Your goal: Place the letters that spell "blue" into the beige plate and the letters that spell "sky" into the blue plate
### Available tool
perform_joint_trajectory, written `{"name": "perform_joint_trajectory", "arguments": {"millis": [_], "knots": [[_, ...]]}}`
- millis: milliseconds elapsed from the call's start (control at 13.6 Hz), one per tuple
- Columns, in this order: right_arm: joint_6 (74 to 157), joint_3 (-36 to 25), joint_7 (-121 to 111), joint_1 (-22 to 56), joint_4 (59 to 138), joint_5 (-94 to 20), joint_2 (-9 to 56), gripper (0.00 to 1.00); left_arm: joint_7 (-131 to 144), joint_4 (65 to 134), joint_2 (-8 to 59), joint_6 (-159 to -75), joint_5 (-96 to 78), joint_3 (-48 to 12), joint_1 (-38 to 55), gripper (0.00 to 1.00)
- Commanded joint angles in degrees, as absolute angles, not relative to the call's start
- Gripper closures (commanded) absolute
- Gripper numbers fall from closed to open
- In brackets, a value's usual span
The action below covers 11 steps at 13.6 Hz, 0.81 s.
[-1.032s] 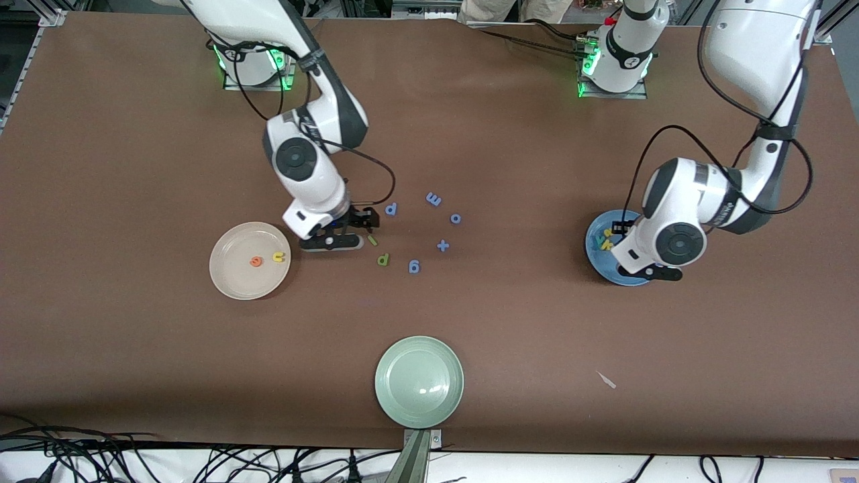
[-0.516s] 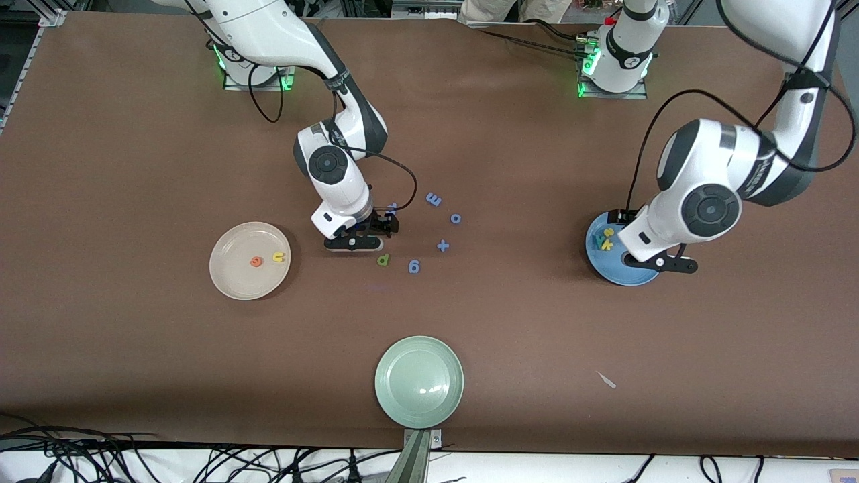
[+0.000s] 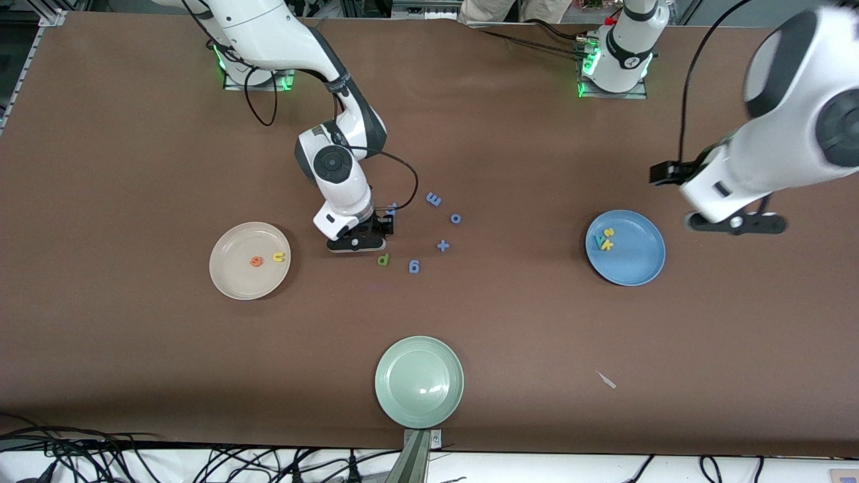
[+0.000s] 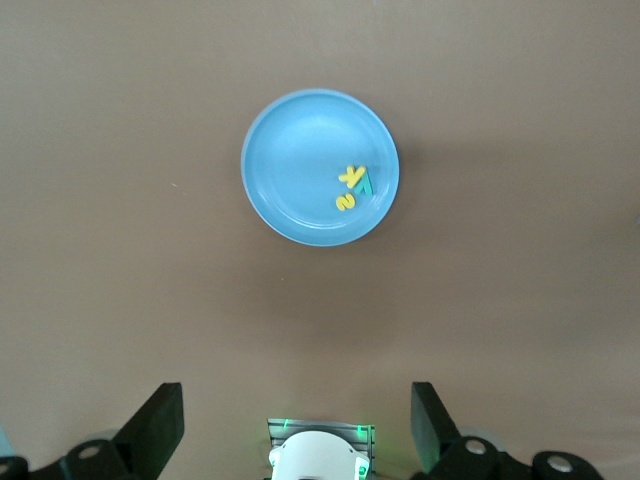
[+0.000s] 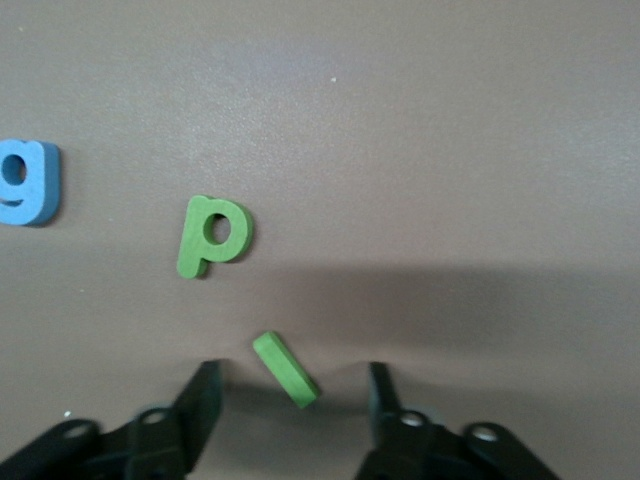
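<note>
My right gripper (image 3: 368,236) is down at the table with its fingers open on either side of the thin green "l" (image 5: 286,368), not touching it; the front view hides that letter. The olive "b" (image 3: 383,259) lies just nearer the camera. On the beige plate (image 3: 235,278) lie the orange "e" (image 3: 256,261) and the yellow "u" (image 3: 278,257). In the blue plate (image 3: 637,258) lie the yellow "s" (image 3: 609,233), the yellow "k" (image 3: 606,245) and the teal "y" (image 3: 596,241). My left gripper (image 3: 735,221) hangs open and empty, high beside the blue plate.
Blue letters (image 3: 433,199) and a blue plus sign (image 3: 442,245) are scattered beside the right gripper, toward the left arm's end. A blue "g" (image 3: 414,267) lies by the "b". A pale green plate (image 3: 419,382) sits near the front edge, and a small scrap (image 3: 607,380) lies nearer the camera than the blue plate.
The left arm rose off the blue plate and swung toward its own end of the table. The right gripper shifted over the green "l" and its fingers narrowed around it.
</note>
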<state>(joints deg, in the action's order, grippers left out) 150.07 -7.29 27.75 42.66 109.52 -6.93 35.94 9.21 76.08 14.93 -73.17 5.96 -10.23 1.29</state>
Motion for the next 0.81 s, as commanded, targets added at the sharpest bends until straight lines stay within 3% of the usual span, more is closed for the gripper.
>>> {"name": "perform_joint_trajectory", "arguments": {"millis": [0, 147, 368, 516, 737], "knots": [[151.4, -6.9, 26.7, 42.4, 109.7, -6.3, 36.5, 0.51, 7.8, 72.1, 15.0, -71.9, 4.4, -9.5, 0.6, 0.00], [152.1, -6.9, 26.6, 42.4, 109.7, -6.3, 36.7, 0.66, 7.7, 76.7, 10.6, -79.0, 4.2, -9.6, -2.2, 0.00], [151.5, -7.3, 24.6, 42.3, 109.8, -6.4, 35.9, 0.94, 7.6, 99.4, -3.7, -96.2, -2.2, -9.6, -6.1, 0.00], [149.3, -7.9, 23.5, 42.1, 109.7, -6.4, 34.6, 0.97, 7.5, 104.0, -7.2, -98.9, -3.2, -9.4, -6.1, 0.00], [141.7, -10.8, 14.3, 40.1, 109.1, -6.8, 31.1, 0.97, 7.6, 103.5, -6.9, -97.7, -2.5, -9.1, -5.9, 0.00]]}}
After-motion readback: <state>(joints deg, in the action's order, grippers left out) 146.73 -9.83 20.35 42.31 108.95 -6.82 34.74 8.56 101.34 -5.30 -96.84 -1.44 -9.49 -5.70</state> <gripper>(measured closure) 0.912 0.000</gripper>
